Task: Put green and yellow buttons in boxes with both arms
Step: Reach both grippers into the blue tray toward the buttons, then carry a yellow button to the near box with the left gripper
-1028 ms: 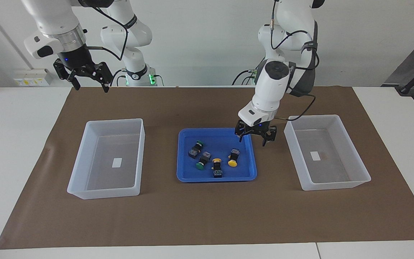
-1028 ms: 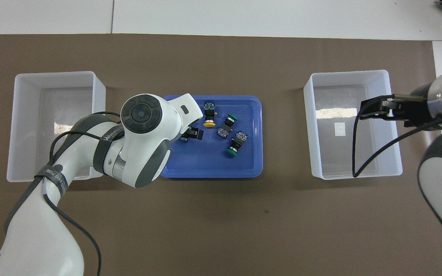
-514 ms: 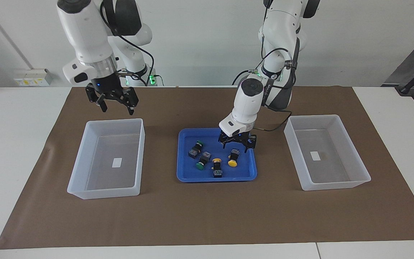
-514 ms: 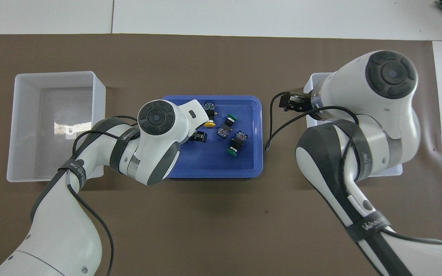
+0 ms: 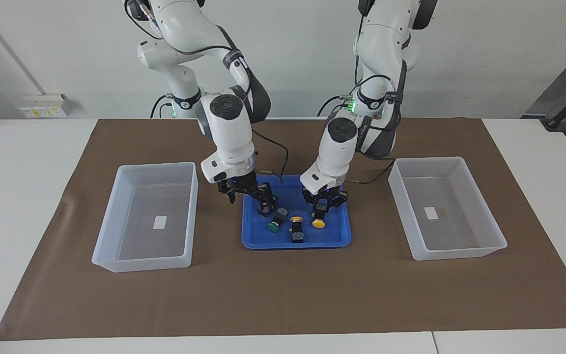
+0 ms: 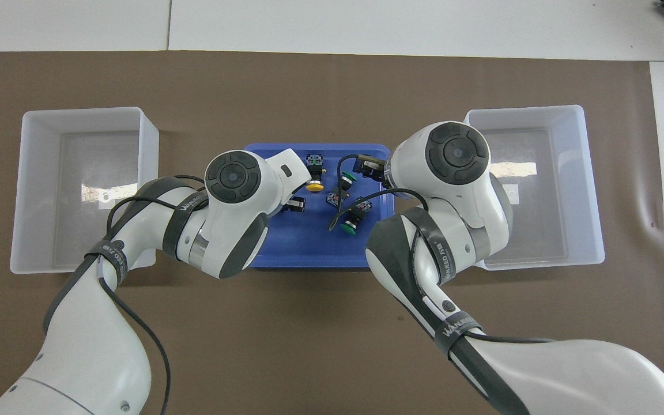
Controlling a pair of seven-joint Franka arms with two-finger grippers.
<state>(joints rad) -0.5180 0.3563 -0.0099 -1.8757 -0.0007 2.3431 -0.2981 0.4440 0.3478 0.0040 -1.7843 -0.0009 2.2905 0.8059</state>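
Found the left gripper lowered into the shallow blue plastic tray, fingertips drawn together on the black body of a yellow-capped round push-button, whose cap pointed away from the robots just past the fingers. Saw the right gripper low over the same tray, toward the right arm's end, fingers spread apart and gripping nothing. Noted a green-capped push-button right beside its fingertip, on the side toward the left gripper; could not tell whether touching. Spotted, between the two grippers, a second green-capped button and a second yellow-capped button, both lying on the tray floor, clear of either gripper. Counted all four buttons in the tray. Saw one translucent white rectangular plastic box outward of the right gripper at the right arm's end, and another box outward of the left gripper at the left arm's end, each well apart from its gripper and showing a small white label inside. Found tray and boxes resting on a brown paper mat.
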